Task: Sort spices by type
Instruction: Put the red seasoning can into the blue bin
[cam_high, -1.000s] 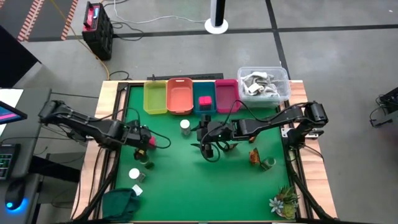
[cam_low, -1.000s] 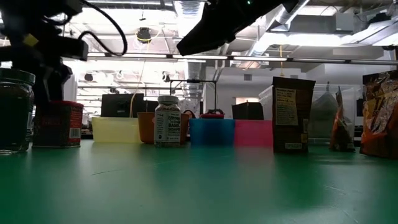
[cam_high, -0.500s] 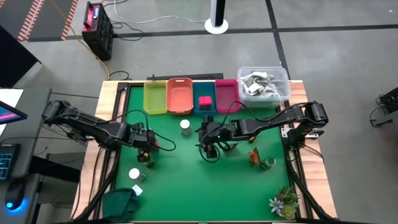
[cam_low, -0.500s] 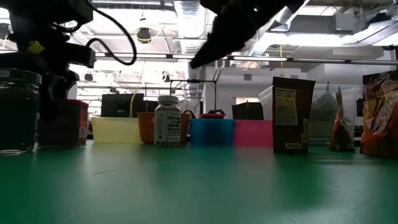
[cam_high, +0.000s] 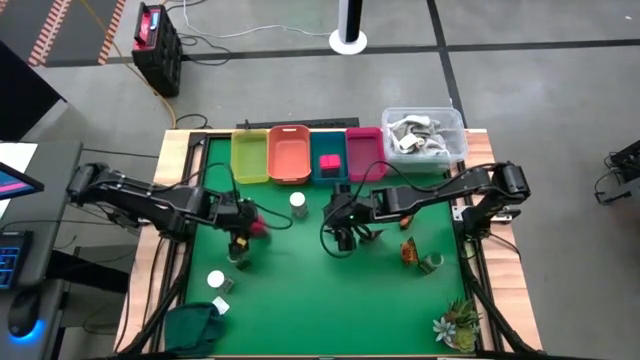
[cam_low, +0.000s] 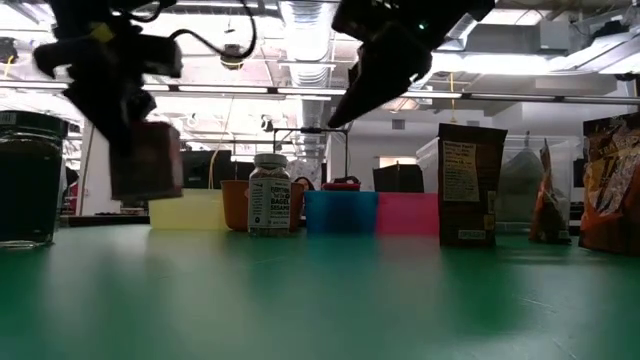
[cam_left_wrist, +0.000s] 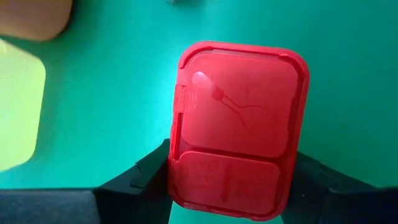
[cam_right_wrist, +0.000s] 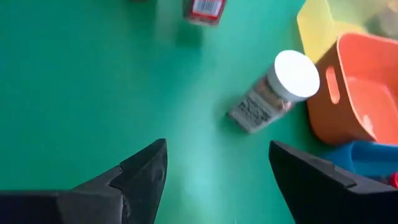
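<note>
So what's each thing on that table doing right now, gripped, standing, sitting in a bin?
Left gripper: shut on the red box.
Red box: lifted off the table.
Right gripper: open, holding nothing.
White-capped jar: standing beside the orange bin.
Blue bin: holds a pink-red box.
Brown pouch: upright.

Green-topped table with wooden edges, yellow bin, orange bin, blue bin and pink bin lined along the far edge, clear tub at the far right corner, white-capped jar standing before the bins, another white-capped jar near the left edge, brown-orange pouch beside a small green jar toward the right edge, spiky plant at the near right corner, dark green cloth at the near left corner.
</note>
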